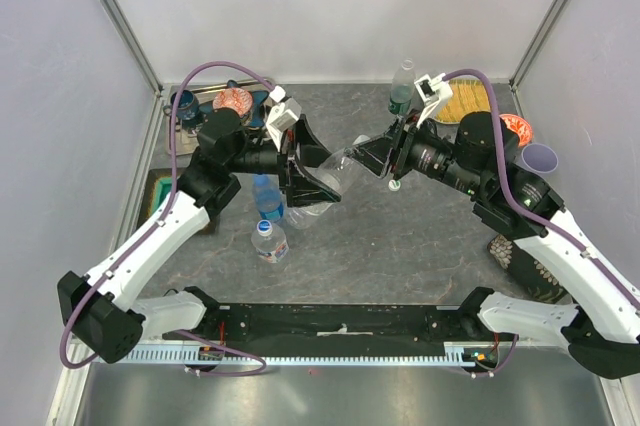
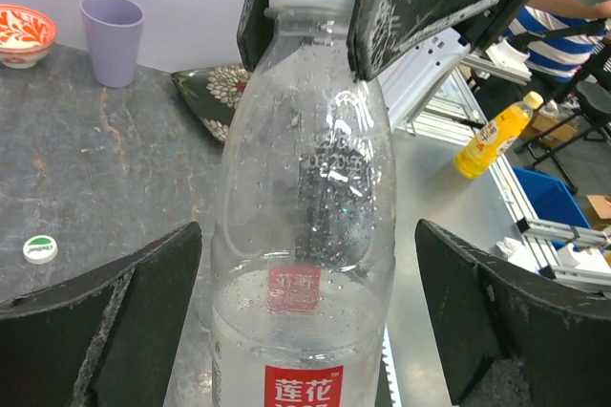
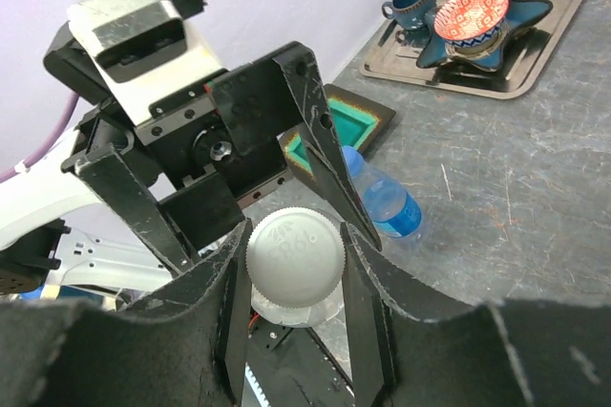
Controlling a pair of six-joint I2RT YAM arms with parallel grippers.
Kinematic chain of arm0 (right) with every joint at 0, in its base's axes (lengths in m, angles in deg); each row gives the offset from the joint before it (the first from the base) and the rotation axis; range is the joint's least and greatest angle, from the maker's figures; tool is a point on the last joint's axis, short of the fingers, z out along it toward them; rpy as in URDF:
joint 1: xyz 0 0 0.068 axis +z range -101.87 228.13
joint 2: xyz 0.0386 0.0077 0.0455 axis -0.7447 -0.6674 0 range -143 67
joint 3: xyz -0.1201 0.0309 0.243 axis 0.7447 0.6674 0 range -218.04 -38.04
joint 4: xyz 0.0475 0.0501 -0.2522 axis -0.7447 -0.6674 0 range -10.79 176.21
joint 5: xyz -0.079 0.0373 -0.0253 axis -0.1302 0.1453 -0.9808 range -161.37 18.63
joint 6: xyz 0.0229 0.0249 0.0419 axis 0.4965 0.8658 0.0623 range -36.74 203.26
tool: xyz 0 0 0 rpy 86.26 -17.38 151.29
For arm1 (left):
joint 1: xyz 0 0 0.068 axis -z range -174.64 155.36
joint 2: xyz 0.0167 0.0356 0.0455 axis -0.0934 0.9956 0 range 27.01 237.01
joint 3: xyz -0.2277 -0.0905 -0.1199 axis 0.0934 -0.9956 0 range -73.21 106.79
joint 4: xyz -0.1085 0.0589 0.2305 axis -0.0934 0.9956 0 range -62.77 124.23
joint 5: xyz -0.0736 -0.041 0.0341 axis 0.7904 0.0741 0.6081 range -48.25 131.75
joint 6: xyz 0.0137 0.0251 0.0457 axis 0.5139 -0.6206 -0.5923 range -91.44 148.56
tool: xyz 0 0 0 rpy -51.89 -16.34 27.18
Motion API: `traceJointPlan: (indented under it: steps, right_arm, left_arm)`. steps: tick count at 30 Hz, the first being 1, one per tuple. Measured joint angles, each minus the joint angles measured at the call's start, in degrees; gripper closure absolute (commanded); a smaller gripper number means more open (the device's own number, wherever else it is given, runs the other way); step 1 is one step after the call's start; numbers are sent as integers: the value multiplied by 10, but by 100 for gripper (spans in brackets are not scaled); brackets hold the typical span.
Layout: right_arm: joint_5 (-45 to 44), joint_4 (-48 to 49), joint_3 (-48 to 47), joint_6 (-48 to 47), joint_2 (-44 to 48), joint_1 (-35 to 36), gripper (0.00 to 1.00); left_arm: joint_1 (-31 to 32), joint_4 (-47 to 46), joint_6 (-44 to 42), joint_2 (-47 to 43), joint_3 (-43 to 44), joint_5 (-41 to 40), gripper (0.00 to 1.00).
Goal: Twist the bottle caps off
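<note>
A plain clear bottle (image 1: 338,170) with a red label (image 2: 304,235) is held at a slant between both grippers above the table. Its white cap (image 3: 294,256) is clamped by my right gripper (image 3: 294,278), shut on it (image 1: 370,158). My left gripper (image 2: 305,331) is open, and its fingers (image 2: 105,331) stand apart from the bottle's body on both sides (image 1: 316,168). A blue-tinted bottle (image 1: 267,196) and a clear bottle with a blue-white label (image 1: 270,241) are on the table below the left gripper. A greenish bottle (image 1: 402,86) stands at the back.
A loose cap (image 2: 40,248) lies on the table. A lilac cup (image 1: 540,157) and a red bowl (image 1: 515,128) sit at the right, a yellow mat (image 1: 465,101) behind. A metal tray (image 3: 496,77) with dishes is at the back left, a green tray (image 1: 160,196) at the left edge.
</note>
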Motion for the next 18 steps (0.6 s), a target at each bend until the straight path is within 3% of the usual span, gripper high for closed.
traceJointPlan:
  steps: [10,14,17,18]
  right_arm:
    - [20,19,-1,-4,-5,0,100]
    - [22,18,-1,-10,-8,-1,100]
    - [22,15,-1,-14,-8,-1,58]
    - [22,14,-1,-15,-9,-1,36]
  left_arm:
    - [13,35,-32,17,6,18,30]
    - [18,52,-44,24,14,21,56]
    - [21,67,-51,29,19,21,57]
    - [22,71,-54,29,20,20,57]
